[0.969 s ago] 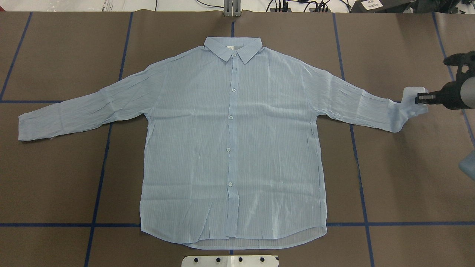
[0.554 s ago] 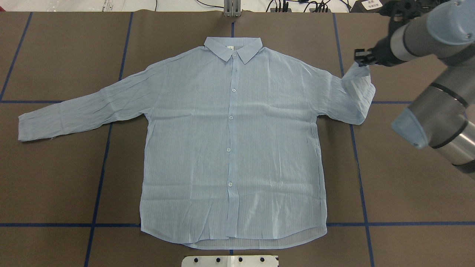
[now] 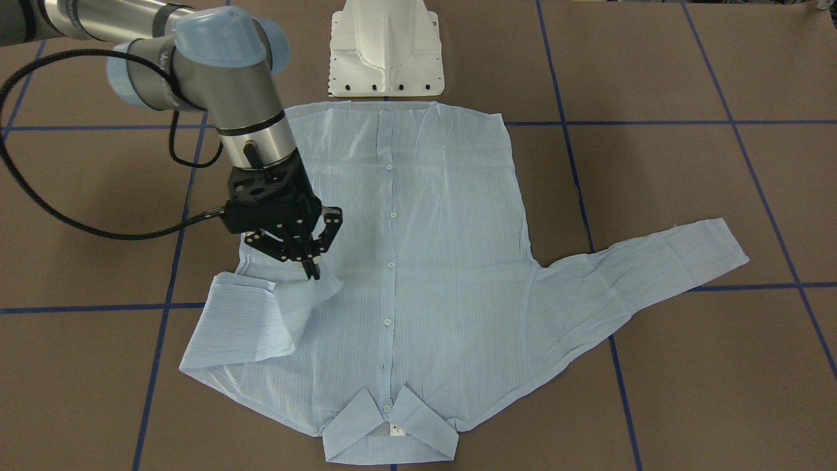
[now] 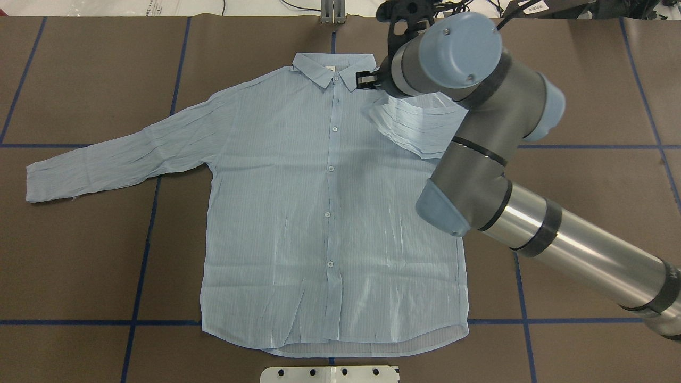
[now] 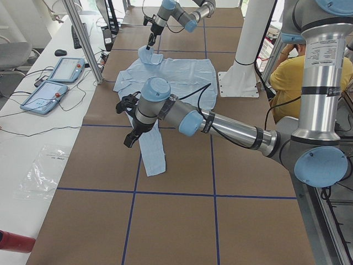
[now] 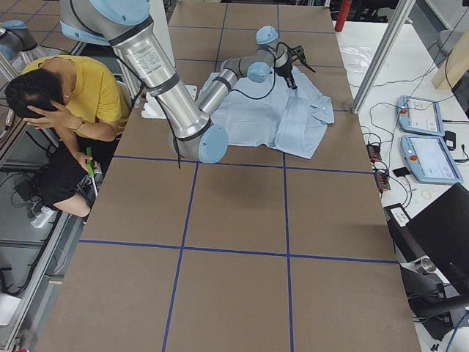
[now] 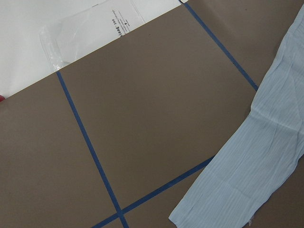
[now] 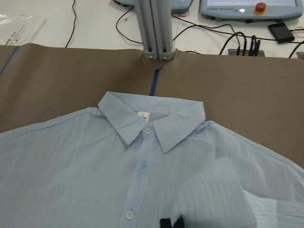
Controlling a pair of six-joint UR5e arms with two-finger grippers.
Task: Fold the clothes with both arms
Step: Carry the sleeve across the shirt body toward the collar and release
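- Presently the shirt (image 4: 330, 213) lies front-up and buttoned on the middle of the desk (image 4: 80, 266). Its collar (image 4: 334, 69) points to the far edge, and its hem stops just short of the white mounting base (image 4: 330, 374).
- I see the right hand (image 3: 312, 269) pinched closed on the cuff of the right sleeve (image 4: 415, 127). It holds the cuff over the chest, just beside the collar, with the sleeve doubled back across the right shoulder.
- The right arm (image 4: 479, 159) reaches in over the shirt's right side edge.
- The left sleeve (image 4: 106, 162) lies flat, stretched toward the desk's left end.
- The left hand (image 5: 128, 142) shows only in the side view, above the desk near the left cuff. I cannot tell whether it is wide or narrow.
- Bare brown desk with blue tape lines (image 4: 520, 298) shows beyond the shirt's right edge and below both sleeves.
- Against 0.6 s ago, the right hand has moved from outside the right shoulder to beside the collar, and the sleeve now covers part of the chest.
- A full second ago that sleeve was stretched out to the desk's right. The body, hem and left sleeve are unchanged.
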